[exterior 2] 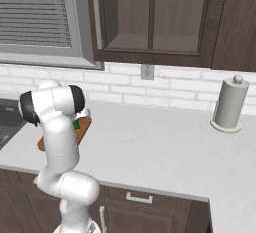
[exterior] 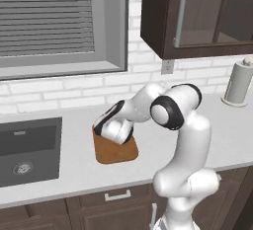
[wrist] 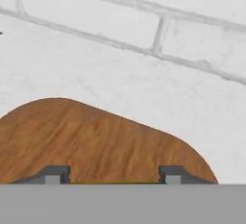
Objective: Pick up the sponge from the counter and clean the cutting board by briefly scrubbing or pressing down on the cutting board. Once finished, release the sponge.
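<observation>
The gripper (wrist: 113, 181) is low over the cutting board (wrist: 96, 141), its fingertips (wrist: 54, 174) clamped on the sponge (wrist: 115, 182), a thin green strip showing between them. The sponge is on the board, which lies flat on the counter (exterior: 74, 174) between the sink (exterior: 29, 150) and the paper towel roll (exterior 2: 230, 102).

White brick wall (exterior: 74, 93), blinded window (exterior: 47, 19), dark cabinets (exterior 2: 160, 17), perhaps glass-fronted.

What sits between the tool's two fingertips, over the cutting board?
The sponge: in the hand view its thin green edge spans from one fingertip to the other, above the cutting board.
</observation>
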Tool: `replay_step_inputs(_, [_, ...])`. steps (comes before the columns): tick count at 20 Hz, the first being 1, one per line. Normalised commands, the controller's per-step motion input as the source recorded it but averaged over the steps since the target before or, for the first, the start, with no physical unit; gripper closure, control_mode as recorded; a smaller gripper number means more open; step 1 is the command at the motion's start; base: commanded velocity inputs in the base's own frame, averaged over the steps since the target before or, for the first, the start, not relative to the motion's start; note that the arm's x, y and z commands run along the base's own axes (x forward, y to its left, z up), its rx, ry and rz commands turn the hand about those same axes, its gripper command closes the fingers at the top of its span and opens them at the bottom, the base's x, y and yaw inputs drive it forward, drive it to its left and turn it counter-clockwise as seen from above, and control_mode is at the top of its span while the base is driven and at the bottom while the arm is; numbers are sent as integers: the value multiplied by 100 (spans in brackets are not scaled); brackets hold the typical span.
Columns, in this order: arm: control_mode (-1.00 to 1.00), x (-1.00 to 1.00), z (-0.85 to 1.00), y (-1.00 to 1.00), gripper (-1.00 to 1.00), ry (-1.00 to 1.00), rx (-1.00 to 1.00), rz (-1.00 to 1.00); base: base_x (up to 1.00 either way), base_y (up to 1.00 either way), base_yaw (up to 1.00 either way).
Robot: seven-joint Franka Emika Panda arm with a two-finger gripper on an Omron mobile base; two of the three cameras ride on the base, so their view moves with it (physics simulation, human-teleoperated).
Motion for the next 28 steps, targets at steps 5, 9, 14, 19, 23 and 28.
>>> replay_step_inputs(5, [-100,0,0,43,100,-7,0,0,0,0,0])
replay_step_inputs(9, [-100,-29,-21,4,100,-3,1,4,0,0,0])
replay_step_inputs(14, [-100,-84,-53,-25,100,0,2,14,0,0,0])
replay_step_inputs(19, [-100,-100,-57,-40,100,0,1,28,0,0,0])
replay_step_inputs(23, [-100,-94,-47,-38,100,0,0,37,0,0,0])
replay_step_inputs(28, [-100,-38,-44,-26,100,0,1,35,0,0,0])
